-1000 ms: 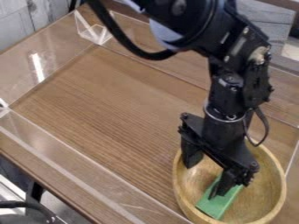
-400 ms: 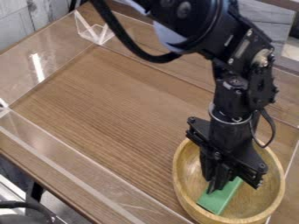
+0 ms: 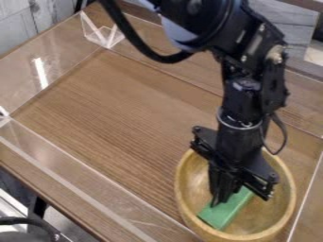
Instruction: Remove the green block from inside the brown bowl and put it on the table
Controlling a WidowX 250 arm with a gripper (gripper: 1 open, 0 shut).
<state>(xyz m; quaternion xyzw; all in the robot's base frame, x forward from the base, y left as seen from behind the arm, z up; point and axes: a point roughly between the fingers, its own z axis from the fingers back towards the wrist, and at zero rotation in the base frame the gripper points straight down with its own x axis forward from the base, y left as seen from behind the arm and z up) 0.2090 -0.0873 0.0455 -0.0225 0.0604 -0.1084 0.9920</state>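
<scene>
The green block (image 3: 220, 215) lies tilted inside the brown bowl (image 3: 183, 192), at the near right of the table (image 3: 113, 113). My black gripper (image 3: 235, 195) points straight down into the bowl. Its fingers are shut on the block's upper end. The block's lower end still rests on the bowl's inner wall, near the front rim. The arm hides the back part of the bowl.
Low clear plastic walls (image 3: 44, 61) run along the table's left and far edges, and one (image 3: 76, 180) along the near edge. Bare wood-grain surface stretches left of and behind the bowl. The bowl sits close to the table's right and near edges.
The fingers went from wide open astride the block to shut on its upper end. The bowl and block have shifted slightly to the left. The hand stayed in place.
</scene>
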